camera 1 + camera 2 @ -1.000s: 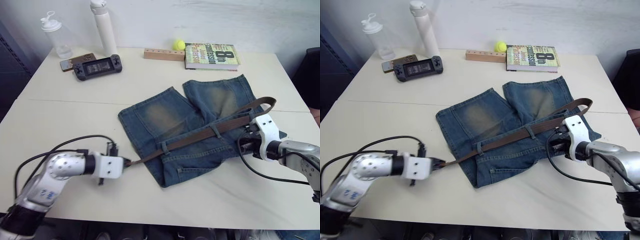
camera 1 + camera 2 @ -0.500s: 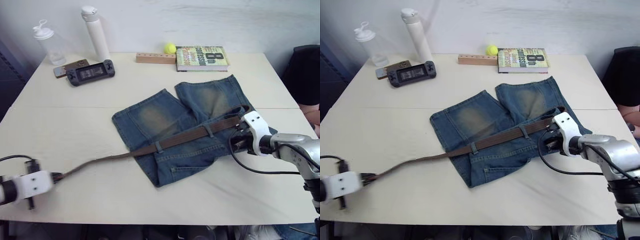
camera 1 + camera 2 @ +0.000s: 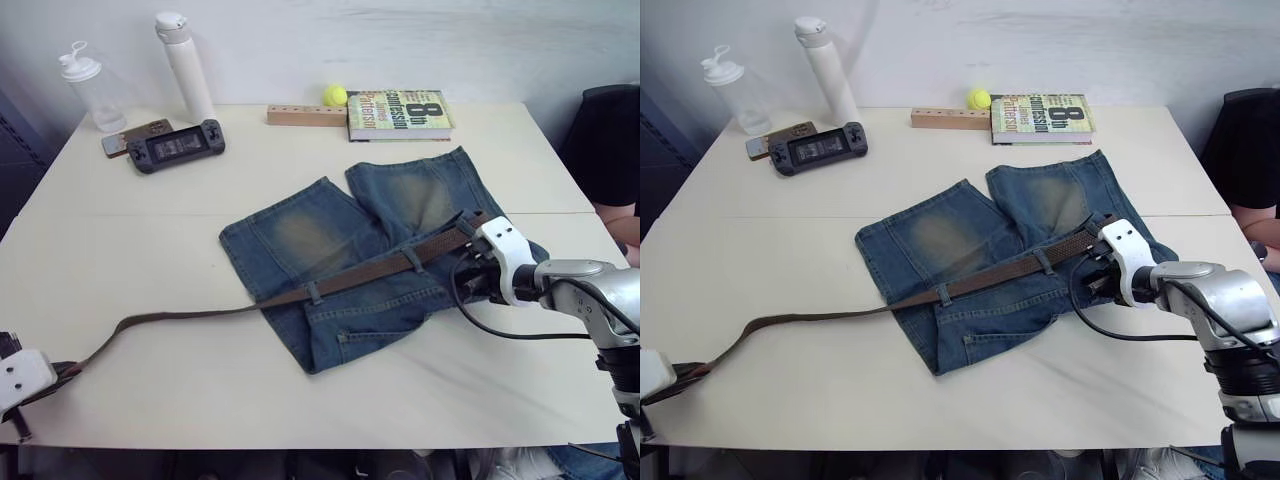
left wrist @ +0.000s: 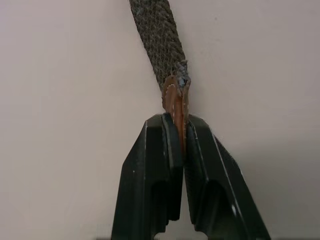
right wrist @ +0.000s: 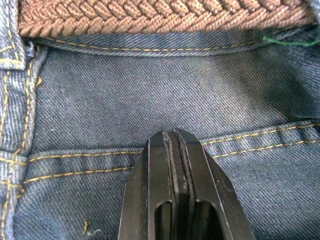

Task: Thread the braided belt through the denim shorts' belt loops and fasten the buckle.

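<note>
The denim shorts (image 3: 330, 235) lie flat mid-table. The braided belt (image 3: 190, 315) runs along their waistband under three belt loops (image 3: 315, 292) (image 3: 410, 262) and trails off leftwards over the table. My left gripper (image 4: 176, 125) is shut on the belt's tan leather tip at the table's near left corner (image 3: 50, 372). My right gripper (image 3: 468, 275) is shut, its fingertips (image 5: 175, 140) resting on the denim just below the belt at the shorts' right side. I cannot make out the buckle; the belt's right end (image 3: 478, 222) stops beside the right gripper.
Along the far edge stand a clear bottle (image 3: 80, 80), a white bottle (image 3: 178, 55), a phone (image 3: 130, 135), a game console (image 3: 175, 146), a wooden block (image 3: 305, 115), a tennis ball (image 3: 333, 95) and a book (image 3: 398, 103). A person sits at the right edge (image 3: 615, 150).
My left gripper has pulled the belt's tip far left, to the table's near corner. The belt slid through the loops, and its right end drew in to the shorts. The camera shifted slightly.
</note>
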Motion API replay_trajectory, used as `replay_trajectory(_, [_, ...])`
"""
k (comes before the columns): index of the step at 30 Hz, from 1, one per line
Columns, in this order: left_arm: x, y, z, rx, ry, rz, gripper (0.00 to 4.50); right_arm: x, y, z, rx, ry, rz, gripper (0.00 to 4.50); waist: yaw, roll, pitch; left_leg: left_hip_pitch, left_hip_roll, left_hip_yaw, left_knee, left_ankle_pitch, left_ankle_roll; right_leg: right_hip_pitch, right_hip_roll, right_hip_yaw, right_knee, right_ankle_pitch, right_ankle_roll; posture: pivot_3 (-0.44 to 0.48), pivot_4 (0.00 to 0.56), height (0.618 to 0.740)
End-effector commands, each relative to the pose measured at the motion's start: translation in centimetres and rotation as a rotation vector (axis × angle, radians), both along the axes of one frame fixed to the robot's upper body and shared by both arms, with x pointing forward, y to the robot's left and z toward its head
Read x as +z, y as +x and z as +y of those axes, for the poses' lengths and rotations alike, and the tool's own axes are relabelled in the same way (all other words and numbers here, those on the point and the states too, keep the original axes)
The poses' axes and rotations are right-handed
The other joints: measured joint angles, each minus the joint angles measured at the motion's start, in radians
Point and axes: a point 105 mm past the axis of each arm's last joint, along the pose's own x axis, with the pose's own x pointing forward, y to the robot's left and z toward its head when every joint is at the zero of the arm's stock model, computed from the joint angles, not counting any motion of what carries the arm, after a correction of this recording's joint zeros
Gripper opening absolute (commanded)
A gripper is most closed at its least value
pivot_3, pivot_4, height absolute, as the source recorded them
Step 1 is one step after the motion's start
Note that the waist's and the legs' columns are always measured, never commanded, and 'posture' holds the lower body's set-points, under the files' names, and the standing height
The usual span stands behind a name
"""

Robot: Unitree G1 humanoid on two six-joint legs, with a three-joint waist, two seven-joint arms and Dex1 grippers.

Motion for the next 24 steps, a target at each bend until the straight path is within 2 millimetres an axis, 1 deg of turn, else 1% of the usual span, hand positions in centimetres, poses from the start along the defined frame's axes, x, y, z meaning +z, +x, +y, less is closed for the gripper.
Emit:
replay_trajectory(1, [2.1, 1.5, -2.8, -0.039, -0.206, -0.037, 1.62, 2.0, -0.1, 1.0, 0.047, 0.040, -0.043, 0.00, 0.001, 0.000, 0.000, 0.000, 0.000, 0.000, 0.000, 0.000, 0.000, 0.000, 0.000, 0.000, 0.000, 0.000, 0.000, 0.000, 0.150, 0.738])
replay_trajectory(4, [3.5, 2.1, -4.6, -0.048, -0.336, -0.028, 2.91, 3.3, 0.1, 1.4, 0.073, 0.058, -0.084, 0.00, 0.001, 0.000, 0.000, -0.001, 0.000, 0.000, 0.000, 0.000, 0.000, 0.000, 0.000, 0.000, -0.001, 0.000, 0.000, 0.000, 0.150, 0.738])
replay_trajectory(7, [6.4, 2.9, -6.2, -0.063, -0.509, -0.051, 4.04, 5.1, -0.6, 2.1, 0.140, 0.091, -0.094, 0.00, 0.000, -0.001, 0.001, -0.001, 0.000, 0.000, 0.000, 0.000, 0.000, 0.000, 0.000, 0.000, -0.001, 0.000, 0.000, 0.000, 0.150, 0.738])
replay_trajectory(8, [8.2, 3.4, -7.0, -0.083, -0.582, -0.072, 4.47, 5.9, -1.0, 2.2, 0.175, 0.095, -0.096, 0.00, 0.001, -0.001, 0.002, -0.002, 0.000, 0.000, 0.000, 0.000, 0.000, 0.000, 0.000, 0.000, 0.000, 0.000, 0.000, 0.000, 0.150, 0.738])
replay_trajectory(9, [9.4, 3.7, -7.6, -0.099, -0.629, -0.080, 4.47, 6.3, -1.2, 2.3, 0.197, 0.096, -0.097, 0.00, 0.002, -0.001, 0.003, -0.002, 0.000, 0.000, 0.000, 0.000, 0.000, 0.000, 0.000, 0.000, -0.001, 0.000, 0.000, 0.000, 0.150, 0.738])
replay_trajectory(11, [12.4, 4.2, -10.1, -0.195, -0.738, -0.068, 4.50, 7.4, -2.7, 2.8, 0.291, 0.107, -0.065, 0.66, 0.004, -0.001, 0.003, -0.002, 0.000, -0.001, 0.001, 0.000, 0.000, 0.000, 0.000, 0.000, -0.001, 0.000, 0.000, 0.000, 0.150, 0.738])
replay_trajectory(12, [13.4, 4.2, -11.9, -0.264, -0.771, -0.042, 4.50, 8.0, -3.3, 3.0, 0.328, 0.110, -0.058, 0.95, 0.009, -0.001, 0.003, -0.002, 0.000, -0.001, 0.001, 0.000, 0.000, 0.000, 0.000, 0.000, -0.001, 0.000, 0.000, 0.000, 0.150, 0.738])
replay_trajectory(14, [14.4, 4.2, -14.3, -0.353, -0.805, 0.003, 4.50, 8.7, -3.8, 3.1, 0.360, 0.110, -0.060, 1.84, 0.015, -0.001, 0.004, -0.002, -0.001, -0.002, 0.000, 0.000, 0.000, 0.000, 0.000, 0.000, -0.002, 0.000, 0.000, 0.000, 0.150, 0.738])
replay_trajectory(15, [14.7, 4.2, -15.8, -0.412, -0.814, 0.034, 4.50, 9.2, -4.1, 3.2, 0.375, 0.111, -0.064, 2.37, 0.017, -0.001, 0.004, -0.002, -0.001, -0.002, 0.000, 0.000, 0.000, 0.000, 0.000, 0.000, -0.002, 0.000, 0.000, 0.000, 0.150, 0.738])
replay_trajectory(16, [14.2, 4.3, -18.5, -0.506, -0.775, 0.080, 4.50, 9.7, -4.6, 3.3, 0.396, 0.109, -0.067, 2.85, 0.019, -0.001, 0.004, -0.002, -0.001, -0.002, 0.000, 0.000, 0.000, 0.001, 0.000, 0.000, -0.002, 0.000, 0.000, 0.000, 0.150, 0.738])
replay_trajectory(17, [13.8, 4.1, -20.3, -0.574, -0.743, 0.111, 4.50, 10.0, -5.0, 3.3, 0.412, 0.107, -0.069, 3.15, 0.023, 0.000, 0.004, -0.002, -0.001, -0.002, 0.000, 0.000, 0.000, 0.001, 0.000, 0.000, -0.002, 0.000, 0.000, 0.000, 0.150, 0.738])
replay_trajectory(18, [12.9, 3.9, -22.4, -0.657, -0.683, 0.155, 4.50, 10.3, -5.6, 3.4, 0.433, 0.101, -0.067, 3.68, 0.025, 0.000, 0.005, -0.002, -0.002, -0.001, 0.001, 0.000, 0.000, 0.001, 0.000, 0.000, -0.001, 0.000, 0.000, 0.000, 0.150, 0.738])
replay_trajectory(19, [12.1, 4.0, -24.1, -0.716, -0.646, 0.171, 4.50, 10.5, -6.3, 3.4, 0.449, 0.090, -0.056, 4.10, 0.028, 0.000, 0.005, -0.003, -0.002, -0.001, 0.001, 0.001, 0.000, 0.001, 0.000, 0.000, -0.001, 0.000, 0.001, 0.000, 0.150, 0.738])
replay_trajectory(20, [11.6, 4.3, -25.4, -0.751, -0.620, 0.171, 4.50, 10.6, -6.9, 3.4, 0.462, 0.077, -0.047, 4.44, 0.032, 0.001, 0.005, -0.003, -0.002, -0.001, 0.001, 0.001, 0.000, 0.001, 0.001, 0.000, 0.000, 0.001, 0.001, 0.000, 0.150, 0.738])
replay_trajectory(22, [10.2, 5.2, -28.3, -0.821, -0.535, 0.151, 4.50, 10.9, -8.2, 3.2, 0.484, 0.044, -0.034, 4.44, 0.044, 0.000, 0.005, -0.004, -0.002, -0.001, 0.002, 0.002, 0.001, 0.001, 0.002, 0.000, 0.000, 0.001, 0.002, 0.000, 0.150, 0.738])
replay_trajectory(23, [9.6, 5.7, -29.7, -0.826, -0.545, 0.160, 4.50, 11.3, -8.7, 3.0, 0.485, 0.031, -0.050, 4.44, 0.052, 0.000, 0.005, -0.005, -0.002, -0.001, 0.003, 0.002, 0.001, 0.001, 0.003, 0.000, 0.000, 0.001, 0.002, 0.000, 0.150, 0.738])
replay_trajectory(24, [8.8, 6.1, -30.9, -0.831, -0.519, 0.163, 4.50, 11.8, -9.1, 2.6, 0.475, 0.033, -0.067, 4.44, 0.055, -0.001, 0.006, -0.006, -0.002, -0.001, 0.004, 0.002, 0.001, 0.001, 0.004, 0.000, -0.001, 0.002, 0.003, 0.000, 0.150, 0.738])
